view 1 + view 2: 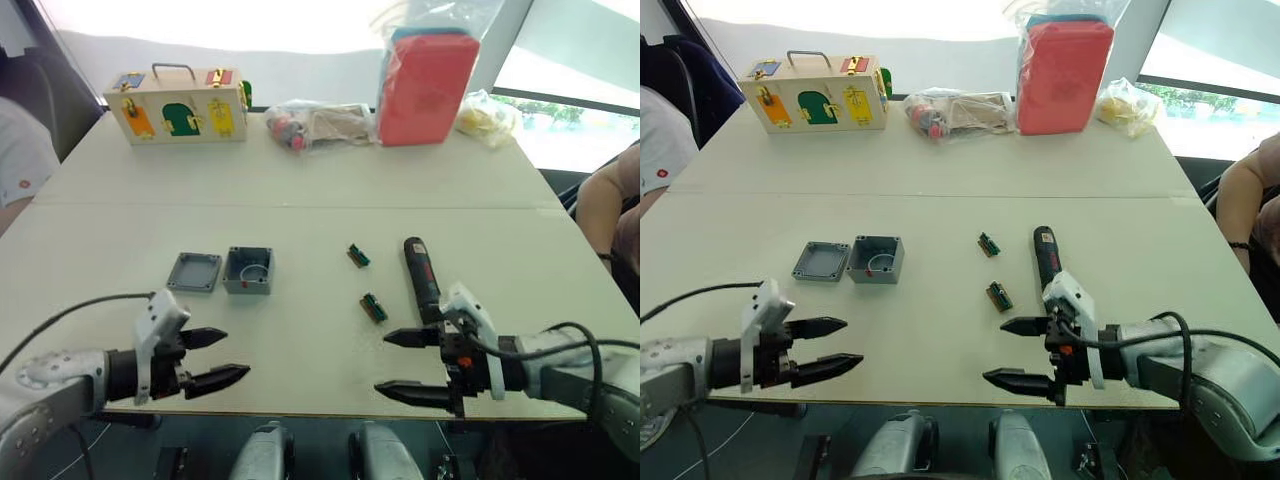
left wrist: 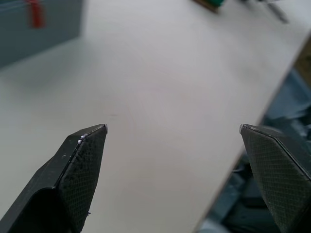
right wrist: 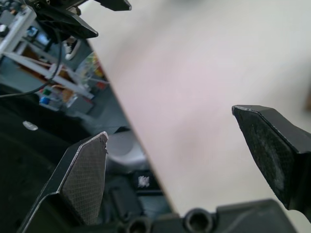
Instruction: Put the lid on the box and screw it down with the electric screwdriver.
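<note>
The grey box (image 1: 248, 270) stands open side up left of the table's middle, a red mark on its side (image 2: 35, 13). Flat beside it on its left lies the grey lid (image 1: 194, 271). The black electric screwdriver (image 1: 421, 279) with a red band lies right of centre, its tip toward the near side. My left gripper (image 1: 232, 357) hovers open near the front edge, below the box, holding nothing. My right gripper (image 1: 395, 366) is open at the front edge, its wrist just over the near end of the screwdriver.
Two small green connector pieces (image 1: 358, 255) (image 1: 374, 307) lie between box and screwdriver. At the back stand a wooden latch box (image 1: 178, 105), a bag of small items (image 1: 318, 123), a red-pink pack (image 1: 427, 85) and a yellow bag (image 1: 485, 117). A person's arm (image 1: 604, 205) is at the right.
</note>
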Controlling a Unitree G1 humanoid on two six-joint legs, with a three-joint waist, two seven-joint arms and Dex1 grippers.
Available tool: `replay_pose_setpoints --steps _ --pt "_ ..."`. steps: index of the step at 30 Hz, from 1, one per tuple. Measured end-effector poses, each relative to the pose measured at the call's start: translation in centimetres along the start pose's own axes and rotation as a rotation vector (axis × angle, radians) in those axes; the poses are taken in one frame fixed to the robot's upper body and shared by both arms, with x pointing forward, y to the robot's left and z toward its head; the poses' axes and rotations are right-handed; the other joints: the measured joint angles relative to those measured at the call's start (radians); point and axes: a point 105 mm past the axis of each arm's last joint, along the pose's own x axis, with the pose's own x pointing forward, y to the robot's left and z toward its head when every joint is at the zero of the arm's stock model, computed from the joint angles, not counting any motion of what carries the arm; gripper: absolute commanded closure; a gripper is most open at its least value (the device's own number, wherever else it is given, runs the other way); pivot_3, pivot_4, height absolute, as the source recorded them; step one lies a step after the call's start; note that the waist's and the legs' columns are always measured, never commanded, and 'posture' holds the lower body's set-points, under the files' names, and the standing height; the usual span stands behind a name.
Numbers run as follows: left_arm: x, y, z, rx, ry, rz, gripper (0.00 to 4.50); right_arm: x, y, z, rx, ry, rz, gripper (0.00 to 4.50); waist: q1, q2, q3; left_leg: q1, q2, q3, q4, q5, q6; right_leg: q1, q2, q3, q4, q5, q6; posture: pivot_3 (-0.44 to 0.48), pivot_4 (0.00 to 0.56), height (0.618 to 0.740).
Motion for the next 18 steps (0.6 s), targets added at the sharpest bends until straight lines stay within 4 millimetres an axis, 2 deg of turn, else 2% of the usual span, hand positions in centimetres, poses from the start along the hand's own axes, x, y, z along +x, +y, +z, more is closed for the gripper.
replay_pose_setpoints --steps 2,4,7,13,18 --pt "-0.5 1.1 2.7 0.083 -0.018 0.011 0.01 0.3 -0.4 2.4 -0.07 -0.072 -0.015 0.0 0.001 -0.001 0.0 -0.002 0.0 -0.001 0.0 0.0 0.0 -0.002 0.0 -0.001 0.0 0.0 0.0 0.0 0.15 0.738" --pt "-0.7 1.3 5.3 0.208 0.018 -0.011 0.01 0.8 -0.4 4.5 -0.139 -0.118 -0.023 0.0 0.001 -0.001 0.0 -0.003 0.0 -0.001 0.0 0.0 0.0 -0.003 0.0 -0.001 -0.001 0.0 0.0 0.0 0.15 0.738" --pt "0.1 1.5 7.5 0.391 0.1 -0.057 0.01 1.7 -0.6 5.2 -0.193 -0.107 -0.04 0.0 0.0 -0.001 0.0 -0.004 -0.002 0.001 0.0 0.0 0.0 -0.003 -0.001 -0.001 -0.001 0.0 0.0 0.0 0.15 0.738" --pt "3.6 3.2 8.6 0.623 0.268 -0.182 0.01 3.5 -1.2 4.7 -0.248 -0.063 -0.095 0.0 0.0 -0.001 0.0 -0.004 -0.002 0.001 0.002 0.0 0.001 -0.004 0.001 0.0 0.001 0.0 0.0 0.0 0.15 0.738" --pt "6.1 5.9 6.9 0.667 0.384 -0.216 0.01 4.3 -1.1 3.3 -0.227 -0.048 -0.14 0.0 -0.004 -0.001 0.001 -0.005 -0.001 0.001 0.002 0.0 0.001 -0.005 0.002 0.0 0.002 0.0 0.0 0.0 0.15 0.738"
